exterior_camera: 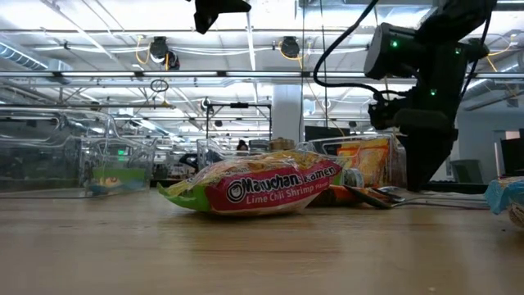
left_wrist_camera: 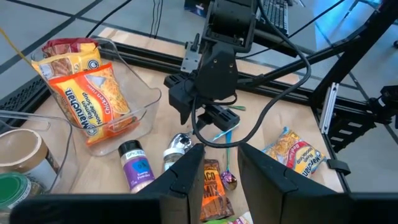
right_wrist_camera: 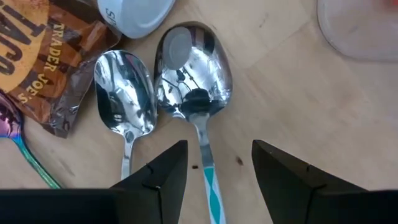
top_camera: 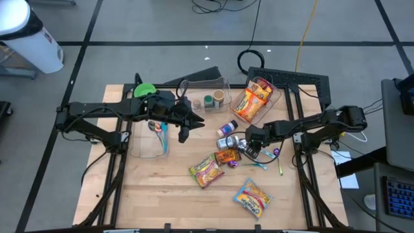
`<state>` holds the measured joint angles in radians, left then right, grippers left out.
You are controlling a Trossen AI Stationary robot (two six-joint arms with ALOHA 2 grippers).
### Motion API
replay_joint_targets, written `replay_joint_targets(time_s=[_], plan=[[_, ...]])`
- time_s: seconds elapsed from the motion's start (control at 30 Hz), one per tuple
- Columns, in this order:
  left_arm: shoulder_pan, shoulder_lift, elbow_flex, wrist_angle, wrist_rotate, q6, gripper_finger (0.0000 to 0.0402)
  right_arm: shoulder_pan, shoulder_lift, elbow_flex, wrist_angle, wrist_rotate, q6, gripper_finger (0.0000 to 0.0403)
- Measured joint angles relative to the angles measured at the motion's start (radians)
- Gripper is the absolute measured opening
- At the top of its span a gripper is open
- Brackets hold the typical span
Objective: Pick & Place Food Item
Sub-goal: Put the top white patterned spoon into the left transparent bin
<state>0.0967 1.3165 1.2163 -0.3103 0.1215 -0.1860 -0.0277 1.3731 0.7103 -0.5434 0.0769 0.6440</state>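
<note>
My right gripper [right_wrist_camera: 214, 171] has its fingers apart, empty, straddling the teal-striped spoon [right_wrist_camera: 193, 74]; a second spoon [right_wrist_camera: 124, 93] lies just beside it. My left gripper [left_wrist_camera: 214, 180] hangs parted above the table, nothing held. The ramen packet [top_camera: 206, 169] lies on the wood near the spoons.
</note>
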Motion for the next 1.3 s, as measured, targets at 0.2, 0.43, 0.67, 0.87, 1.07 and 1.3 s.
replay_joint_targets(time_s=[0.2,0.43,0.67,0.87,1.07,1.3], plan=[[0.0,0.0,0.0,0.0,0.0,0.007,0.0102,0.0,0.0,-0.026,0.05,0.004,0.002,0.0169],[0.0,0.0,0.0,0.0,-0.002,0.005,0.0102,0.0,-0.002,-0.073,0.114,0.008,0.085,0.0124],[0.0,0.0,0.0,0.0,-0.001,0.0,0.0102,0.0,-0.002,-0.075,0.112,0.032,0.099,0.003],[0.0,0.001,0.0,0.0,-0.001,-0.008,0.0102,0.001,-0.03,-0.071,0.122,0.018,0.107,0.0015],[0.0,0.001,0.0,0.0,-0.001,-0.033,0.0102,0.003,-0.161,-0.02,0.123,0.019,0.105,0.0008],[0.0,0.001,0.0,0.007,-0.001,-0.057,0.0102,0.003,-0.378,0.028,0.357,0.057,0.096,0.0004]])
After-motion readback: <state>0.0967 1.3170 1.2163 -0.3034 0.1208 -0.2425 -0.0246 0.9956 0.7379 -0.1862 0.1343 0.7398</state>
